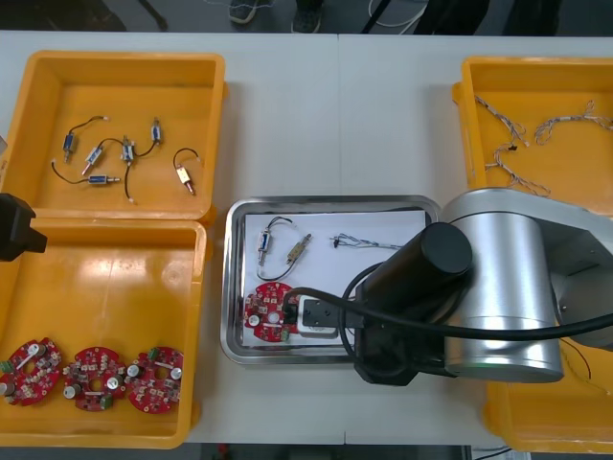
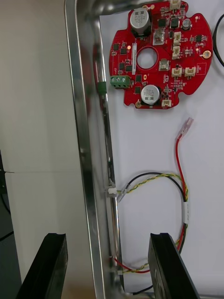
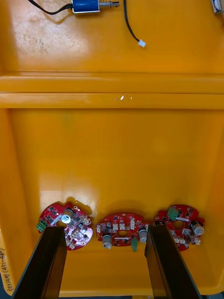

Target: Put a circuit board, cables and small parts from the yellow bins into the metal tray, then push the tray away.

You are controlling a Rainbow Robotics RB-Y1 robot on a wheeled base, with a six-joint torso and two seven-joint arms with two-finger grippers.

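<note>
The metal tray [image 1: 326, 203], white inside, lies between the bins. In it are a round red circuit board [image 1: 268, 311], two small metal parts [image 1: 266, 241] with black leads, and a thin blue and white cable [image 1: 369, 241]. My right arm [image 1: 498, 287] reaches over the tray's near right corner. In the right wrist view my right gripper [image 2: 108, 238] is open and straddles the tray rim [image 2: 77, 93]: one finger over the table, the other inside, over a red and yellow cable [image 2: 185, 205]. The board [image 2: 156, 53] lies beyond. My left gripper [image 3: 105, 230] hangs open above three boards [image 3: 122, 230].
The far left yellow bin [image 1: 115, 62] holds several small metal parts. The near left bin [image 1: 105, 278] holds three boards [image 1: 94, 366], and my left gripper [image 1: 14, 227] sits at its outer edge. The right bins [image 1: 479, 77] hold cables [image 1: 512, 153].
</note>
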